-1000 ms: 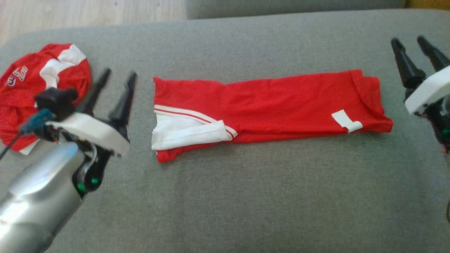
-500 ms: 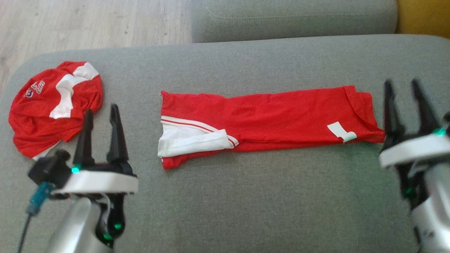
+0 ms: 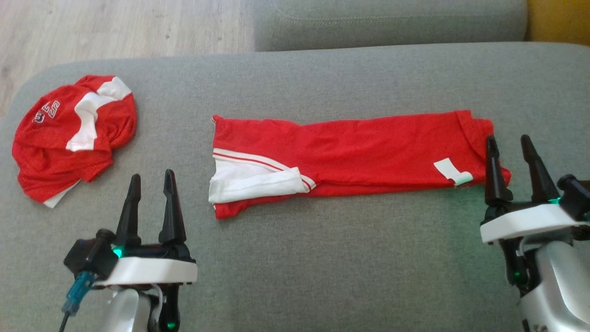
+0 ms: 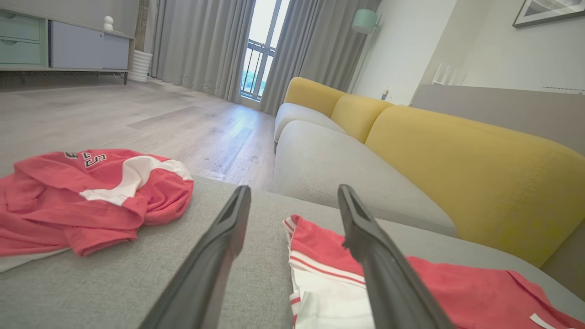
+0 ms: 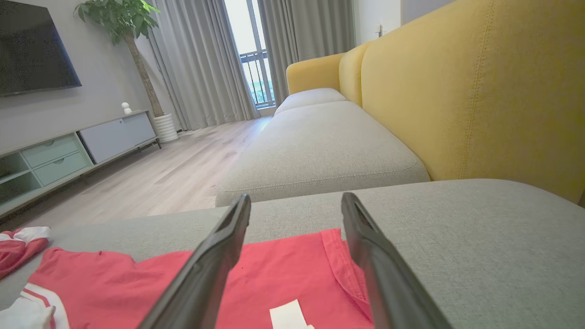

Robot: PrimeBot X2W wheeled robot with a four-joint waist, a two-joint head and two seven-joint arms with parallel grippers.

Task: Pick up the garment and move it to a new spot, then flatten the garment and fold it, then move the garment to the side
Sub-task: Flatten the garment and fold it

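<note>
long folded red mesh garment [image 3: 350, 157]: bright red, white panel crossed by thin red stripe, small white tag. crumpled red mesh jersey [image 3: 69, 138]: red, white band, dark lettering outlined white. broad grey woven sofa cushion [image 3: 322, 258]: flecked grey. padded yellow fabric backrest [image 4: 457, 160]: mustard. pale wooden plank floor [image 3: 115, 27]: light grain. left gripper [image 3: 152, 175], right gripper [image 3: 507, 138]: black fingers, white collars, green lights.

- Cushion [image 3: 322, 267]: grey woven fabric, matt, slightly rough.
- Garment [image 3: 368, 147] on the cushion: red cloth, matt, fine mesh weave; white cloth panel.
- Floor [image 3: 115, 27] beyond the cushion: pale wood, smooth.
</note>
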